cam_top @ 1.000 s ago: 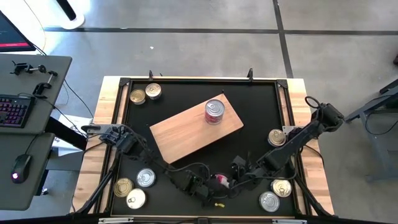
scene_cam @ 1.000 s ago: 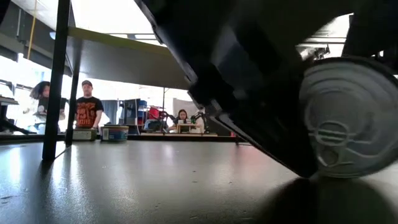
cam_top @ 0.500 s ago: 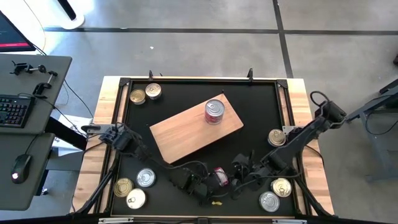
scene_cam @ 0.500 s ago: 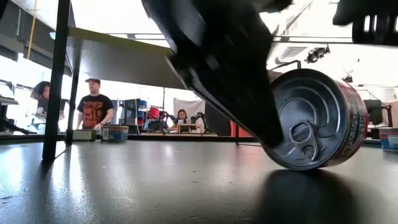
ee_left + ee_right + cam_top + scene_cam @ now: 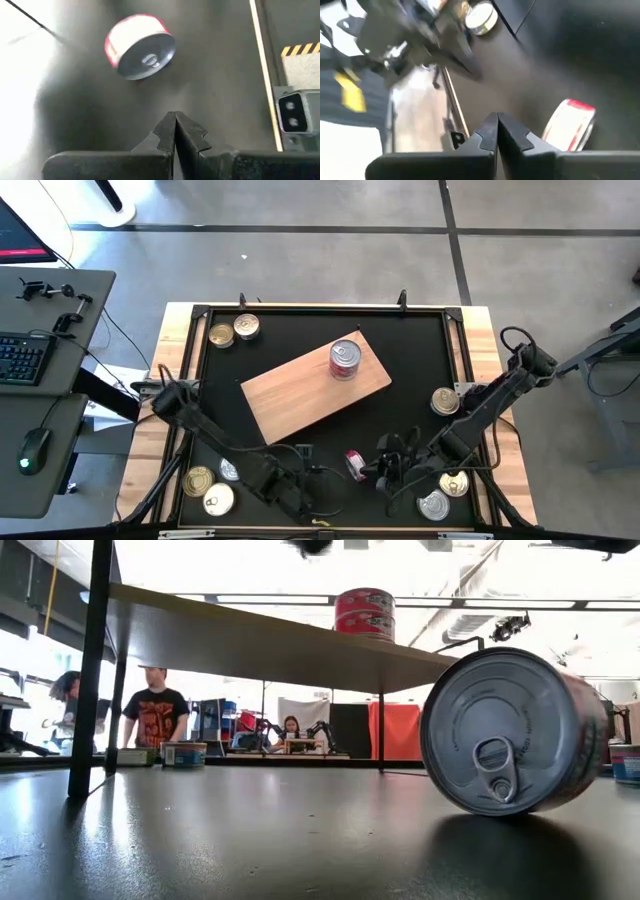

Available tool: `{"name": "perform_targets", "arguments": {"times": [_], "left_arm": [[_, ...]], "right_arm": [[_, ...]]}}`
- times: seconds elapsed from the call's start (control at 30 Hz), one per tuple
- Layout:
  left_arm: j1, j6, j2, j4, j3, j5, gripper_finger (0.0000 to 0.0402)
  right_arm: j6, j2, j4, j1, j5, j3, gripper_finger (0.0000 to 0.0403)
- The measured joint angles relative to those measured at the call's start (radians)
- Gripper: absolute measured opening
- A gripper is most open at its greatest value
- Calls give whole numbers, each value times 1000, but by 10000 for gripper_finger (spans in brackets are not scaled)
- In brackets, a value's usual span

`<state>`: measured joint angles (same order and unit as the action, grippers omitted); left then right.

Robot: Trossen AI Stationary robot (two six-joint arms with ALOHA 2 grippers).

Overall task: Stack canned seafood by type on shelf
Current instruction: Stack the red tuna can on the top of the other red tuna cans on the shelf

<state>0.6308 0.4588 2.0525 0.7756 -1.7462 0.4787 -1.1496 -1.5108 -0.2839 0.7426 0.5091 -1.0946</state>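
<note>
we see a red-labelled tin (image 5: 354,463) lying on its side on the black tabletop (image 5: 420,350) at six o'clock of the shelf (image 5: 314,388), between both grippers, left (image 5: 175,131) and right (image 5: 497,131), each pinched shut, empty.

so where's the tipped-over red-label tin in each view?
High: red-label tin on its side, bottom centre, between both grippers.
Low: large, right, silver pull-tab end facing camera.
Left wrist: upper left of centre.
Right wrist: lower right.
Shared landmark: black tabletop under it.
</note>
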Motion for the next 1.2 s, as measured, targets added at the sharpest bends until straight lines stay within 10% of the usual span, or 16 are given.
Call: {"name": "perform_targets", "arguments": {"times": [0.23, 0.63, 1.2], "left_arm": [[-16, 27, -132, 53, 0, 40, 0], [-25, 90, -137, -27, 0, 51, 0], [-50, 36, -101, -56, 0, 37, 0]], "right_arm": [[124, 0, -41, -6, -111, 2, 32], [158, -54, -158, -9, -191, 3, 251], [-153, -370, -652, 2, -31, -382, 259]]}}
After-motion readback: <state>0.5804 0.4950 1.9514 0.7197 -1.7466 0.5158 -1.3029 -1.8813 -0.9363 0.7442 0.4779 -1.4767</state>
